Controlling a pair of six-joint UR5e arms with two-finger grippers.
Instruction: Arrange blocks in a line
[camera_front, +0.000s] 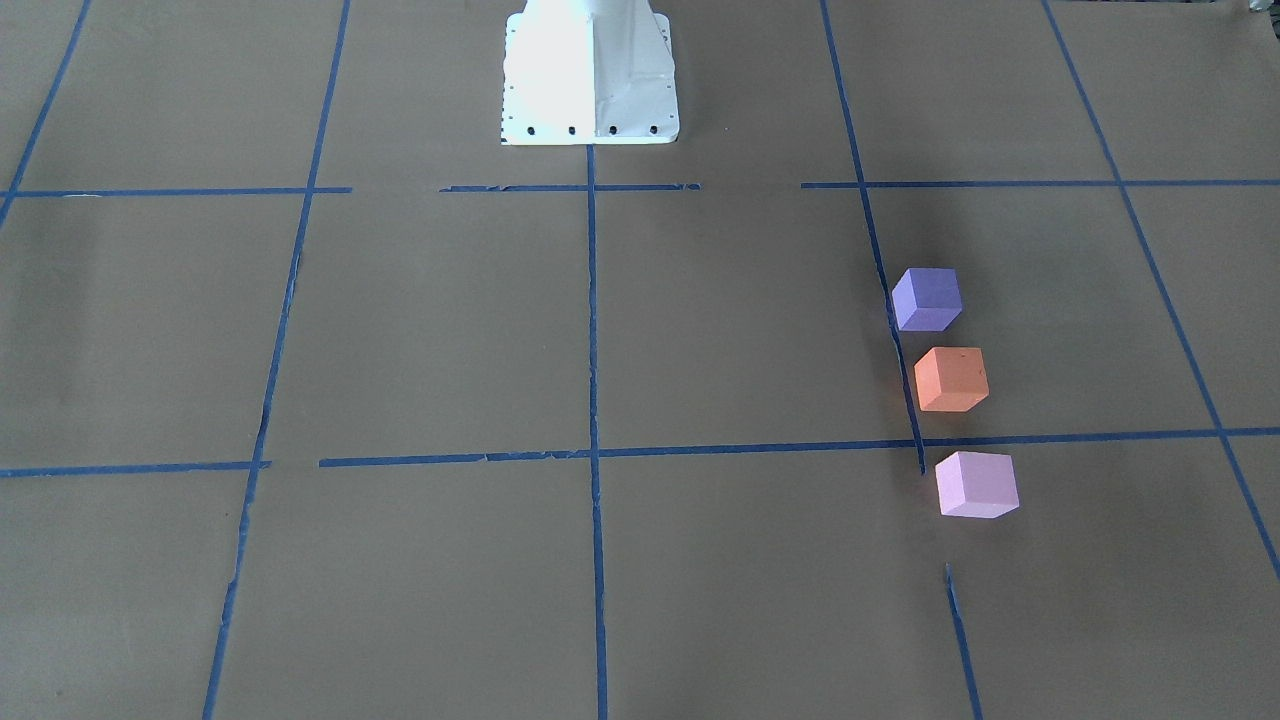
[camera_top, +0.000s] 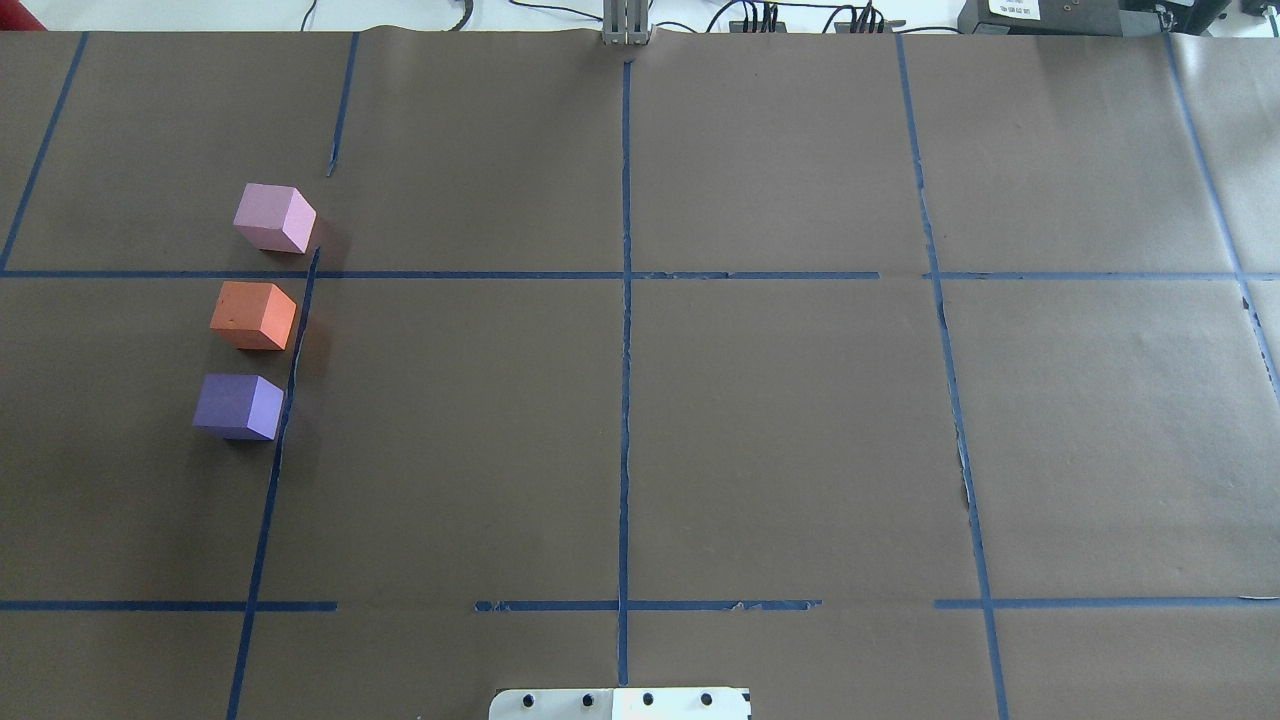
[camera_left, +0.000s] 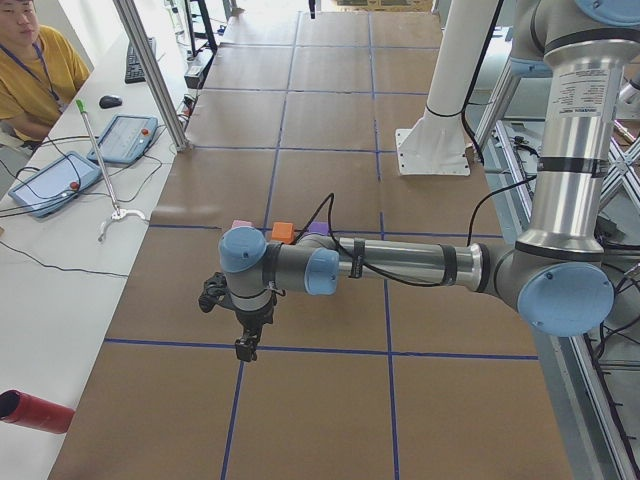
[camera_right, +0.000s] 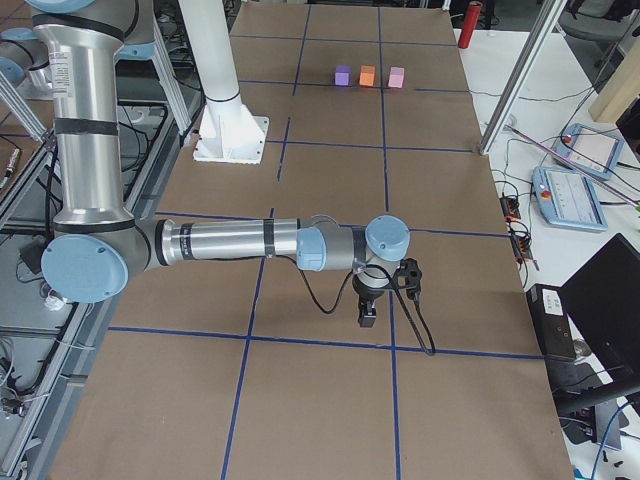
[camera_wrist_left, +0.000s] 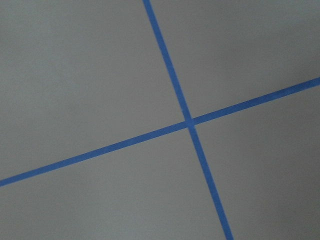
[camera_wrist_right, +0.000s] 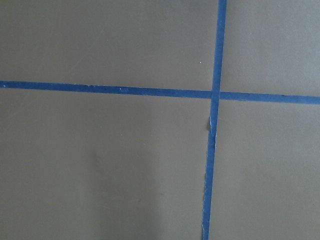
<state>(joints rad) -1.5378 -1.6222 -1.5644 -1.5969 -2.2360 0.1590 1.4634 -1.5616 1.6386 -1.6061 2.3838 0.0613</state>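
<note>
Well clear of left hand (camera_left: 243, 345) and far from right hand (camera_right: 367, 318), grips indiscernible: three blocks (camera_top: 253, 316) in a row.

My table (camera_top: 780, 430) is covered in brown paper gridded with blue tape lines (camera_top: 625, 400). Beside one line, apart in a row, sit the pink block (camera_top: 273, 218), orange block (camera_top: 253, 315) and purple block (camera_top: 238, 406).

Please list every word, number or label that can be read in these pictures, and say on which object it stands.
No text can be read in any view.
The white label on the black box: too small to read.
The tablet screen: blurred, unreadable.
</note>
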